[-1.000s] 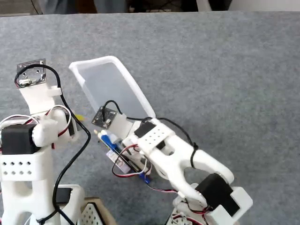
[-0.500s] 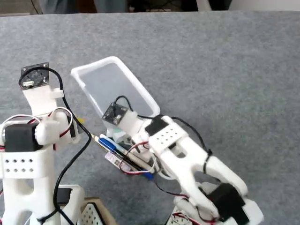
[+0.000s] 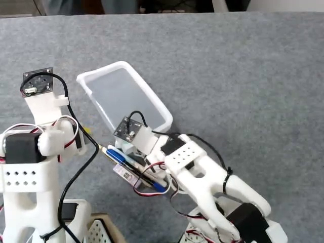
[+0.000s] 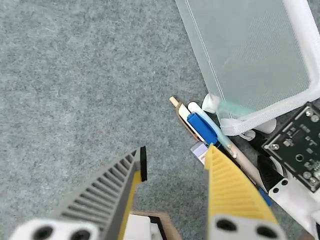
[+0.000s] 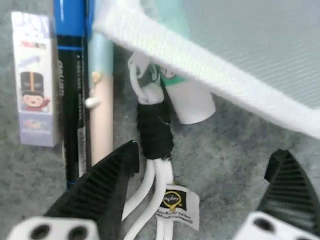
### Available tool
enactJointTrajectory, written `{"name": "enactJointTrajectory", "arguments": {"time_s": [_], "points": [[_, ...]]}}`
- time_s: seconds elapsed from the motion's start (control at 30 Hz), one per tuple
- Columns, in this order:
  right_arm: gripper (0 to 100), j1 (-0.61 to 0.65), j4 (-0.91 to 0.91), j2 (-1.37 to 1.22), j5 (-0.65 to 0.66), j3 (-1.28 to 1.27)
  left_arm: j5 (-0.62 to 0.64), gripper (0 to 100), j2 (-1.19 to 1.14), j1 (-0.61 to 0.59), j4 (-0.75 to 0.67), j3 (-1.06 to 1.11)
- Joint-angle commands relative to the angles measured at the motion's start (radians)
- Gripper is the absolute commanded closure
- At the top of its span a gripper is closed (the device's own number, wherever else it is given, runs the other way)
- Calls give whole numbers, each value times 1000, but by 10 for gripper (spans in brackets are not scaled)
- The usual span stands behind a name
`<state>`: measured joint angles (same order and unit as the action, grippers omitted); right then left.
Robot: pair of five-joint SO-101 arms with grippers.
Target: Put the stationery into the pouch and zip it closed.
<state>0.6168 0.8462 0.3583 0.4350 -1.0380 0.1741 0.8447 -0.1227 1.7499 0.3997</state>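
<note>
While the pouch lies flat on the grey desk, left of its middle and slanting toward the near edge, its white-bordered near end rests over the tips of the stationery. The pens are outside it, side by side just off that end: a blue pen, a beige pen touching it, and a white-and-mint item that pokes out from under the border. A small eraser with a printed figure lies beside the blue pen, on the side away from the pouch.

The right gripper hangs over the pouch's near end with its black fingers spread wide. Between them, lower down, is the zip pull, a black band with white cords and a small tag; the fingers hold nothing.

The left gripper is above bare desk nearer the left edge, its fingers apart and empty, with the pen tips just beyond its yellow finger.
</note>
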Motion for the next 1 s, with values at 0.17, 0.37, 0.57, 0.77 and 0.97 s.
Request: {"name": "enactJointTrajectory", "arguments": {"time_s": [0.17, 0.37, 0.57, 0.77, 0.97], "points": [[805, -8, -110, -127, -8, 19, 2, 785, 5, -10, -21, -8], [919, -8, -60, -249, -8, 117, 2, 785, 5, -8, -21, -7], [986, -8, -51, -271, -46, 142, 2, 785, 5, -7, -21, -7], [987, -8, 58, -203, -57, 188, 2, 785, 5, -4, -21, 16], [987, -8, 253, 82, 9, 288, 0, 785, 5, -4, -21, 87]]}}
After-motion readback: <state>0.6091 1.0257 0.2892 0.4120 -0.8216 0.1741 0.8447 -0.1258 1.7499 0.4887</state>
